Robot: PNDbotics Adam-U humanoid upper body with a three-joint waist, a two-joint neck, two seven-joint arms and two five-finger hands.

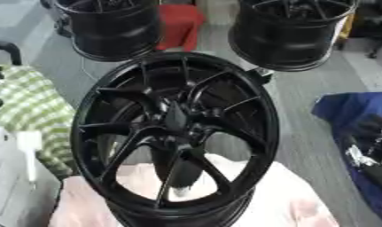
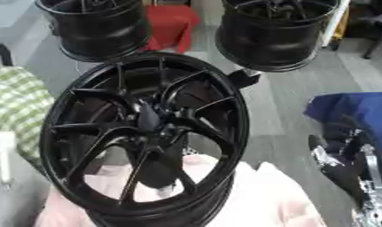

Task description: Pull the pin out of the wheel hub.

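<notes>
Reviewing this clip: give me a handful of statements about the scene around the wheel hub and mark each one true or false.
1. The black wheel hub stands in the foreground on a pale pink cloth. True.
2. Only one wheel is in the scene. False: two more black wheels stand behind it.
3. A green-and-white checked cloth lies to the left of the wheel hub. True.
4. A hand grips the centre of the hub. False: no hand is at the centre; the right arm sits at the right edge, over a blue cloth.
5. The object between the far wheels is yellow. False: it is red.
</notes>
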